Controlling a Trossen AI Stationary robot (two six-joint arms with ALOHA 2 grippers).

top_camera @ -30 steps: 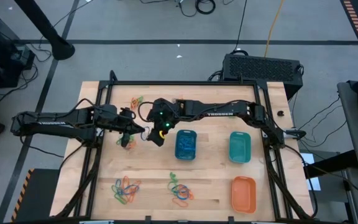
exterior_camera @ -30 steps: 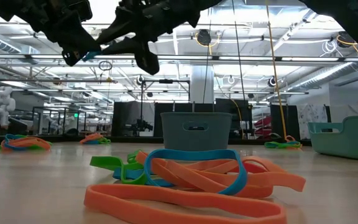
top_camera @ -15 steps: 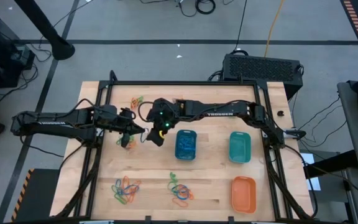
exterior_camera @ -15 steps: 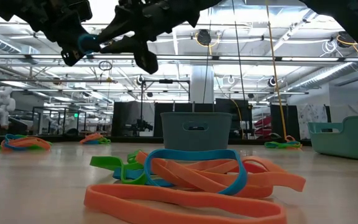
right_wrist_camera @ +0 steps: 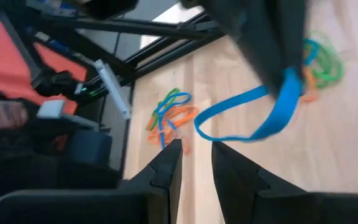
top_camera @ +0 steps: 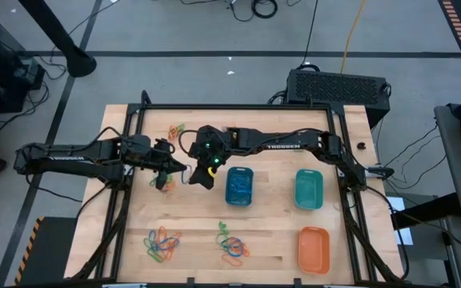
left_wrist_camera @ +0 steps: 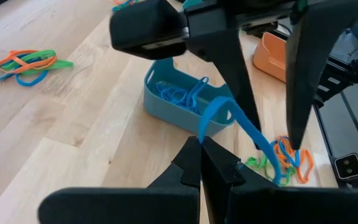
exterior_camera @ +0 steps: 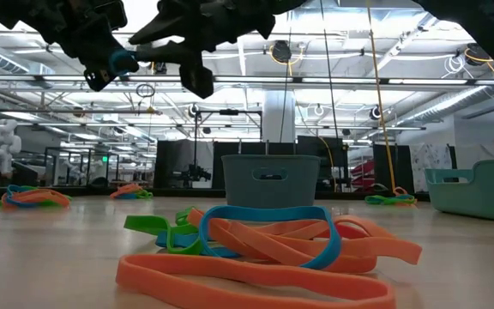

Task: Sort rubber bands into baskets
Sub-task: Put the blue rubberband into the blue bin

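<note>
One blue rubber band (left_wrist_camera: 244, 127) hanging loosely in mid-air from the left gripper, just left of the blue basket (top_camera: 239, 186). Left gripper (left_wrist_camera: 202, 149) pinched fully shut on one end. Right gripper (top_camera: 202, 175) slightly parted; far end of the band hanging free just beyond its fingertips, not gripped. Risks judged: fall onto the table (top_camera: 270, 240) on slippage; drop short of the basket on early release.

We can just read white lettering, TROSSEN, along the right arm (top_camera: 282, 146) from above, and the same white lettering on the left arm (top_camera: 62, 158).
</note>
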